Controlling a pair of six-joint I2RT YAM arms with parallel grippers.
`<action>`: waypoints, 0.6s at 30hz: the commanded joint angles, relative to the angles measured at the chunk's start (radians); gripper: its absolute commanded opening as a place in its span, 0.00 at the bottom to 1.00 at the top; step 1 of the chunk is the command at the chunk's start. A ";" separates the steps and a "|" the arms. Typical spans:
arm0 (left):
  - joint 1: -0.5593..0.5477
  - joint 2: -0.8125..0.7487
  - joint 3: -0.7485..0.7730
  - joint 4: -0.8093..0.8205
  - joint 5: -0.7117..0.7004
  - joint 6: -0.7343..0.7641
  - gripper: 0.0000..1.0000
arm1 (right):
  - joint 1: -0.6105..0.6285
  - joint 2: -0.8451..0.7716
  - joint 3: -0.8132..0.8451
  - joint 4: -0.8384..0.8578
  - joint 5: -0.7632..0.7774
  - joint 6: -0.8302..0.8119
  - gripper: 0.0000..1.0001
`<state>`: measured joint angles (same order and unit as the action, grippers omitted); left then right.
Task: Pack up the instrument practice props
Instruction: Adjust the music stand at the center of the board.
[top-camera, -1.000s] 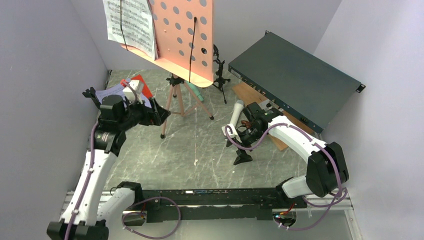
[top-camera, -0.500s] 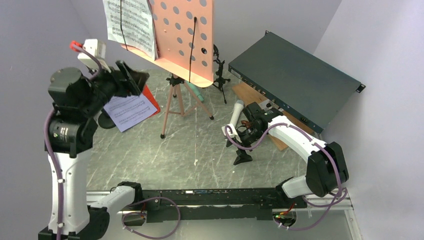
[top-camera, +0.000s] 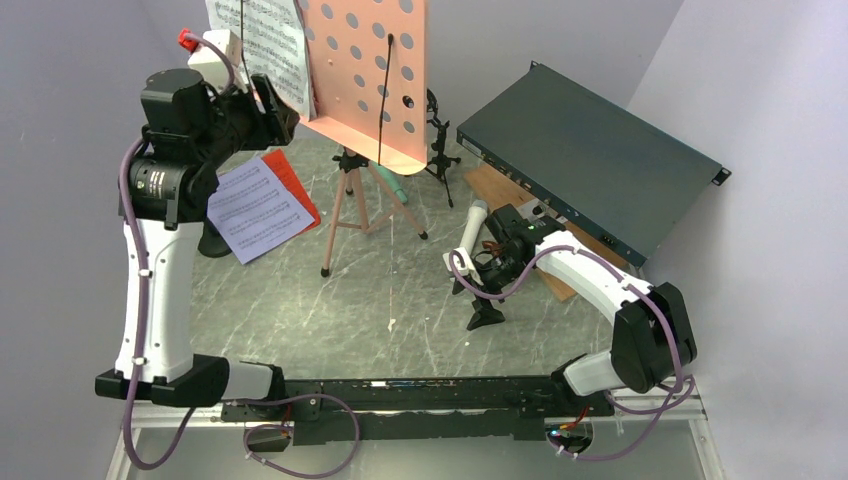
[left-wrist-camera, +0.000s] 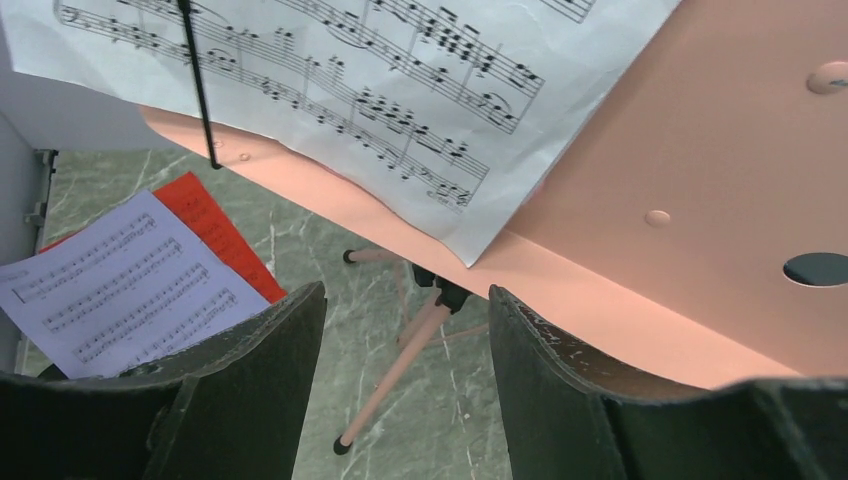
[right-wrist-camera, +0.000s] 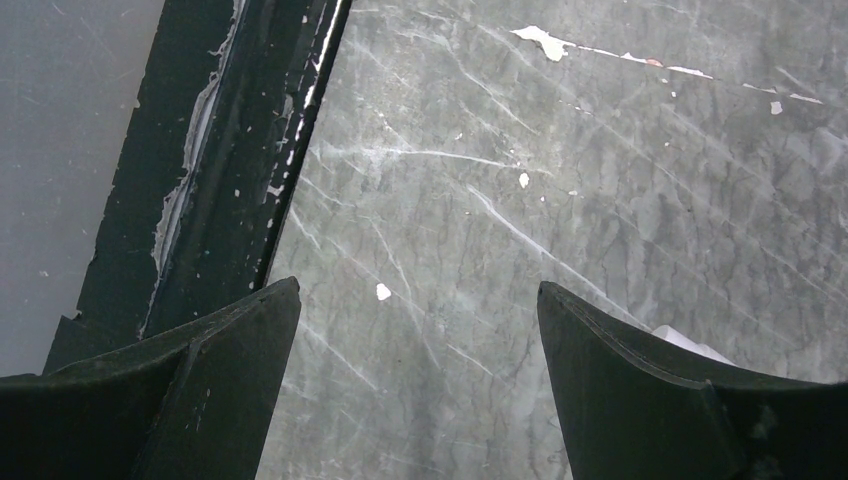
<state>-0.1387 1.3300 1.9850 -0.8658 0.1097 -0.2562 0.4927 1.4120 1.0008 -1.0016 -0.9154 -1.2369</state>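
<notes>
Facing white page (left-wrist-camera: 400, 80), left pincer (left-wrist-camera: 405, 300) parted

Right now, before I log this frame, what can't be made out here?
Top view: pink music stand and white page cut off by the top edge.
Top view: green microphone mostly behind the stand's legs.
Top and left wrist views: red page largely under the lavender page.

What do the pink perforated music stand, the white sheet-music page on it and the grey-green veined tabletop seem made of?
Pink perforated music stand: likely painted sheet metal, perhaps plastic; thin, matte, punched round holes.
White sheet-music page: paper; thin, with printed staves.
Grey-green veined tabletop: stone or stone-look laminate; pale veins, white chips.
</notes>
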 joint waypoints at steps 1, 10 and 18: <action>-0.047 -0.003 0.071 -0.014 -0.031 0.028 0.66 | 0.004 0.011 0.025 -0.002 -0.013 -0.013 0.91; -0.174 0.014 0.059 0.039 -0.201 0.089 0.66 | 0.004 0.013 0.025 -0.002 -0.013 -0.012 0.91; -0.219 0.044 0.058 0.084 -0.282 0.127 0.63 | 0.005 0.014 0.025 -0.005 -0.010 -0.015 0.91</action>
<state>-0.3443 1.3525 2.0178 -0.8276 -0.1150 -0.1604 0.4927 1.4269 1.0008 -1.0019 -0.9134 -1.2373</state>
